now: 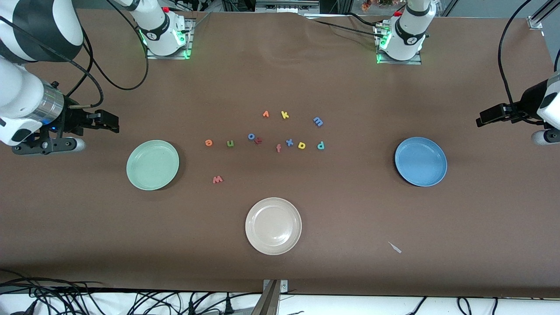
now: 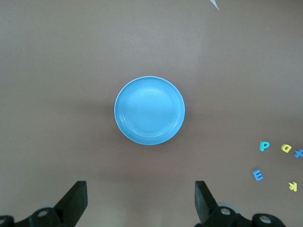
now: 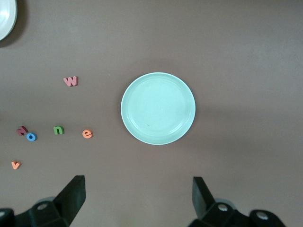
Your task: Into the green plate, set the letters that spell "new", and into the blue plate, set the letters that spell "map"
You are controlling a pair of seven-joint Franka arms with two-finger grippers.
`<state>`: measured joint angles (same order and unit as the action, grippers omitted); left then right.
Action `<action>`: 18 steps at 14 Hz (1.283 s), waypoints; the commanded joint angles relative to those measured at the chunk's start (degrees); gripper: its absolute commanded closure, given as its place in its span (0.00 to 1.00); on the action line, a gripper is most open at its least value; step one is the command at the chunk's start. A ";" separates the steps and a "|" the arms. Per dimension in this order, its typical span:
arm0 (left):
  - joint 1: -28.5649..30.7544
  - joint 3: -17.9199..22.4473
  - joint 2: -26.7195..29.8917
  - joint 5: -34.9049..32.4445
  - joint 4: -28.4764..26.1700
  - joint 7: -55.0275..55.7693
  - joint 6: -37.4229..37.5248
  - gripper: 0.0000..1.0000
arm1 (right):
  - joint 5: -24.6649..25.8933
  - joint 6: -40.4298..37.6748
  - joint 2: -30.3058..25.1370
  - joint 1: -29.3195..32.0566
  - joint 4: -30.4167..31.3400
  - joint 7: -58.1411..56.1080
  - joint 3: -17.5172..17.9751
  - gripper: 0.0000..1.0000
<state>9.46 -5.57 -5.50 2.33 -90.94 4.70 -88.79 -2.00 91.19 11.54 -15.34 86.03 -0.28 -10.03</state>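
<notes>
None of the six letters is sitting in a plate yet. Orange "e" (image 1: 208, 142), green "n" (image 1: 230, 143), salmon "w" (image 1: 217, 179), blue "m" (image 1: 318, 121), yellow "a" (image 1: 302, 145) and teal "p" (image 1: 320, 145) are lying mid-bench. Green plate (image 1: 152, 165) and blue plate (image 1: 421, 161) are standing empty toward opposite bench ends. Left pincer (image 2: 141, 201) and right pincer (image 3: 138, 196) are hovering released, each over its own bench end.

You've got orange e (image 1: 208, 142), green n (image 1: 230, 143) and salmon w (image 1: 217, 179) flat beside the empty green plate (image 1: 152, 165); blue m (image 1: 318, 121), yellow a (image 1: 302, 145), teal p (image 1: 320, 145) lie toward the empty blue plate (image 1: 421, 161).
</notes>
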 commanded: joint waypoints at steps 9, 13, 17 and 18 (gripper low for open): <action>0.29 -0.15 0.05 1.45 0.32 -1.45 -0.16 0.00 | -0.29 0.12 -1.00 0.04 0.55 -0.86 0.19 0.00; 0.29 -0.06 0.14 1.45 0.24 -1.45 -0.94 0.00 | -0.29 0.30 -1.00 0.04 0.90 -0.86 0.28 0.00; 0.20 -0.15 0.14 0.75 0.24 -1.45 -1.04 0.00 | -0.55 0.39 -1.08 0.04 0.99 -0.86 0.28 0.00; 0.12 -0.23 0.14 0.66 0.24 -1.53 -1.12 0.00 | -0.64 0.39 -1.08 0.04 0.99 -0.86 0.36 0.00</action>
<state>9.46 -5.60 -5.52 2.33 -90.94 4.70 -89.61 -1.99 91.23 11.54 -15.34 86.03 -0.46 -9.97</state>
